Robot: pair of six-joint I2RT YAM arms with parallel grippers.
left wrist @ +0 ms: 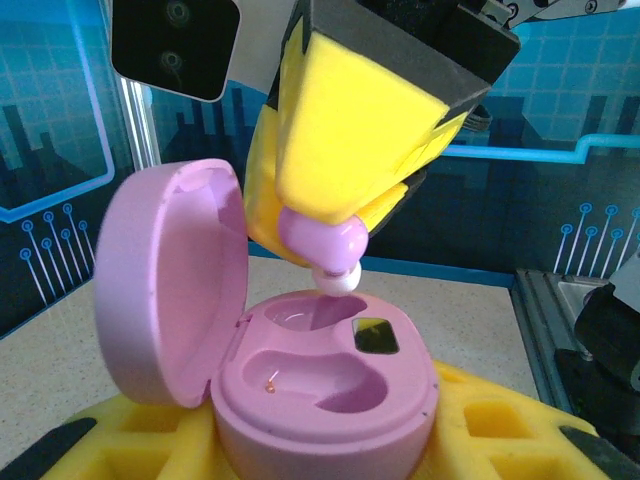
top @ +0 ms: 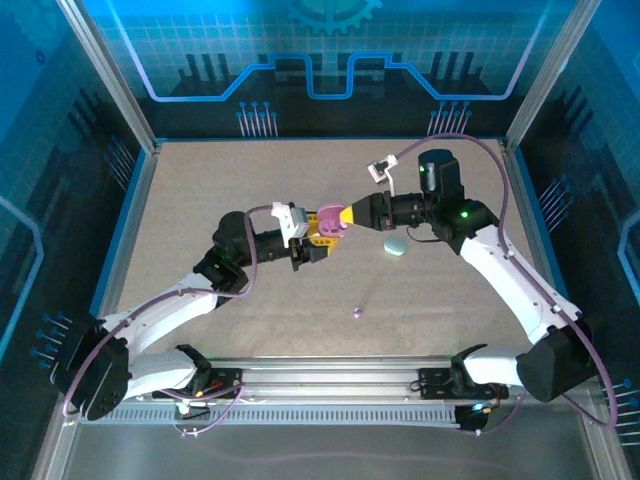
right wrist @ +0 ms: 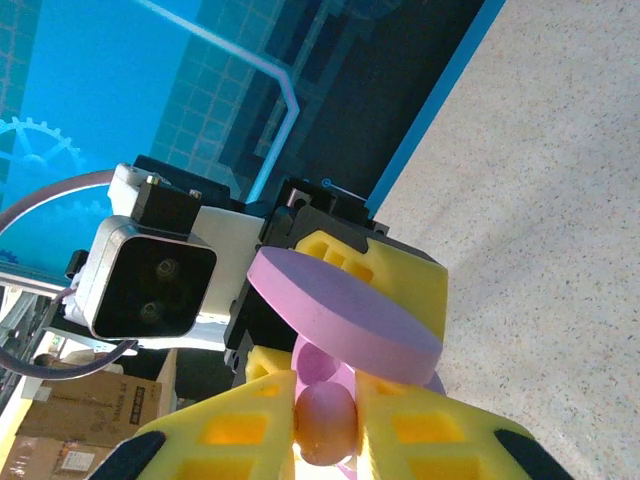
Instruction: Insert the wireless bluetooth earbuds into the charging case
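The right gripper (top: 342,217) is pinched tight on a little purple earbud (left wrist: 322,240), just above the open purple case (left wrist: 330,410). The left gripper (top: 316,240) squeezes that case and holds it up. The earbud should go down slowly, white tip first, into the slot under it.

Glossy smooth plastic case (left wrist: 330,410), shiny earbud (left wrist: 325,240) — matt speckled tabletop (top: 200,200), metal rail (top: 330,372)

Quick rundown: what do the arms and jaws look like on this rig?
Left arm and right arm: white links, black joints and bases, a mauve cable looping along each. Jaws are yellow with moulded pockets on black housings. White-cased wrist camera per arm; green LED on the right.
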